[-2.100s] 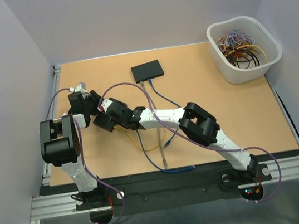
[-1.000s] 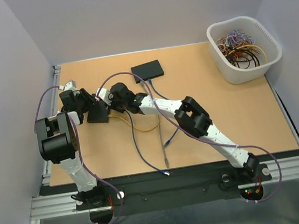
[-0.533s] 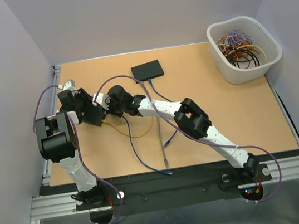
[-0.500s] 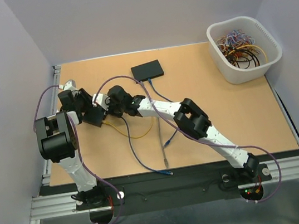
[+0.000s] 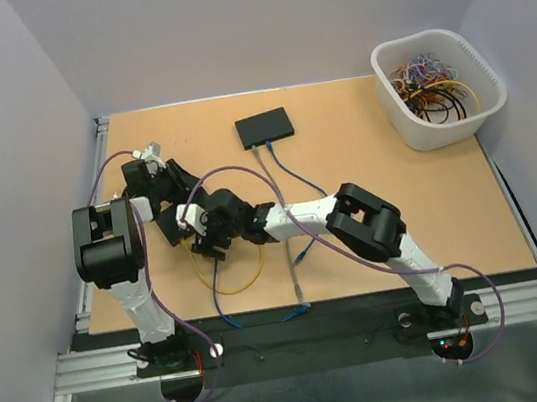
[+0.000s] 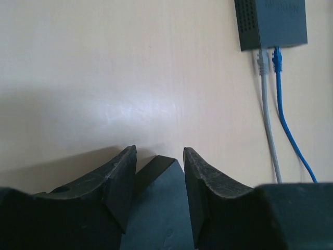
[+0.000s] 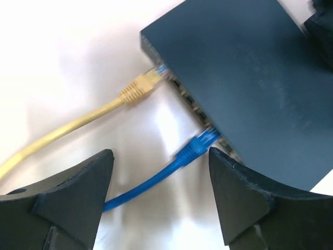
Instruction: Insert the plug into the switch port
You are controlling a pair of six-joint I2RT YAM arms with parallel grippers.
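Observation:
A dark switch (image 7: 244,83) lies between my two arms; its corner (image 6: 156,192) sits between the fingers of my left gripper (image 6: 158,153), which is shut on it. A yellow plug (image 7: 139,87) sits in a port at the switch's end. The blue plug (image 7: 200,144) is at a port further along, slightly blurred; how deep it sits I cannot tell. My right gripper (image 7: 160,156) is open just behind the blue plug, touching nothing. In the top view the held switch (image 5: 172,231) is left of centre, with the right gripper (image 5: 203,239) beside it.
A second black switch (image 5: 263,126) lies at the back with a grey cable (image 5: 289,248) and a blue cable (image 6: 291,140) plugged in. A yellow cable loop (image 5: 230,280) trails toward the near edge. A white bin (image 5: 486,88) of cables stands at the back right.
My right gripper has opened and let go of the blue plug, and drawn back toward the near edge. The left gripper with the switch has barely moved; the cables have swung.

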